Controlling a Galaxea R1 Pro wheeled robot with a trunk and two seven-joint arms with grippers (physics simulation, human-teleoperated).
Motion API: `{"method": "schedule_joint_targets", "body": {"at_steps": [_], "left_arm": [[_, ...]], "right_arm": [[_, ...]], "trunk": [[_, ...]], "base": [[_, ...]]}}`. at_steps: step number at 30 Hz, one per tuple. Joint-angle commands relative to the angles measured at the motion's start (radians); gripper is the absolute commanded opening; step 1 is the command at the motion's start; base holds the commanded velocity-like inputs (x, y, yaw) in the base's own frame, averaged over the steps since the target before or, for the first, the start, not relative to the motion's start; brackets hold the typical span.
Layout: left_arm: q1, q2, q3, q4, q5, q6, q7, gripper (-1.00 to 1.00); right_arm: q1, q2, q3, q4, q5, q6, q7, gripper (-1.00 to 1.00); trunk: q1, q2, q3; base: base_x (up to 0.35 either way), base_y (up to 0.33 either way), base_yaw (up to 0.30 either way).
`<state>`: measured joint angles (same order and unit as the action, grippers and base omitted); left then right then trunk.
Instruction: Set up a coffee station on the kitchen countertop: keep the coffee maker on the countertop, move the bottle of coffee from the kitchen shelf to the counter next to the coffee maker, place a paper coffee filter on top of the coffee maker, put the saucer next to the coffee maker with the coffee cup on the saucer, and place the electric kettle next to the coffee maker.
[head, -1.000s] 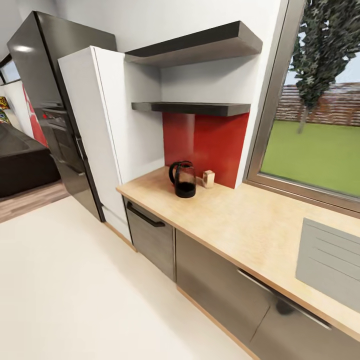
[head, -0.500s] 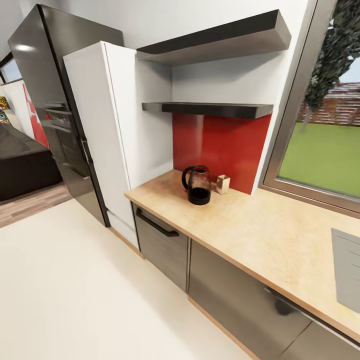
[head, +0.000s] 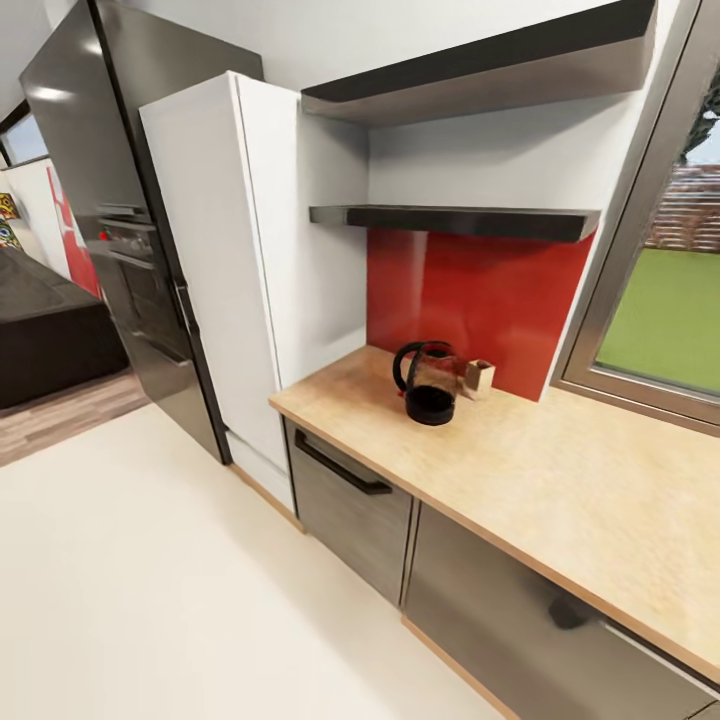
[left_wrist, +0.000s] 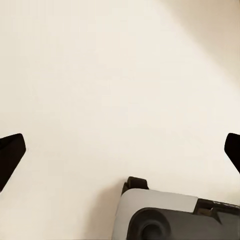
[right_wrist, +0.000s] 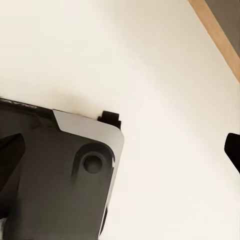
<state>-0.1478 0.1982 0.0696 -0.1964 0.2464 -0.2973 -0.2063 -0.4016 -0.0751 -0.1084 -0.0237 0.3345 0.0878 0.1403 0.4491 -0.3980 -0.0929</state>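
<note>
On countertop (head: 560, 480), electric kettle (head: 428, 383)

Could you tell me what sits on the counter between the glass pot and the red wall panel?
In the head view, a small tan box stands between the glass pot and the red wall panel, right beside the pot.

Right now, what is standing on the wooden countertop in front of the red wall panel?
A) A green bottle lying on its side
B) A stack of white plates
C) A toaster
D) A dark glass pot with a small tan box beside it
D: the head view shows a dark glass pot on the countertop, with a small tan box beside it.
</note>
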Motion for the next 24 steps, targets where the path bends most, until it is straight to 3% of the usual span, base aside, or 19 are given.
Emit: {"method": "schedule_joint_targets", "body": {"at_steps": [1, 24], "left_arm": [[-0.001, 0.0, 0.007, 0.002, 0.005, 0.0, -0.011, 1.0], [-0.001, 0.0, 0.007, 0.002, 0.005, 0.0, -0.01, 1.0]], "right_arm": [[0.0, 0.0, -0.008, -0.002, 0.01, 0.006, 0.005, 1.0], [0.0, 0.001, -0.011, -0.007, 0.008, 0.006, 0.008, 1.0]], "trunk": [[0.001, -0.002, -0.002], [0.001, -0.002, -0.002]], "base": [[0.214, 0.284, 0.0], [0.213, 0.285, 0.0]]}}
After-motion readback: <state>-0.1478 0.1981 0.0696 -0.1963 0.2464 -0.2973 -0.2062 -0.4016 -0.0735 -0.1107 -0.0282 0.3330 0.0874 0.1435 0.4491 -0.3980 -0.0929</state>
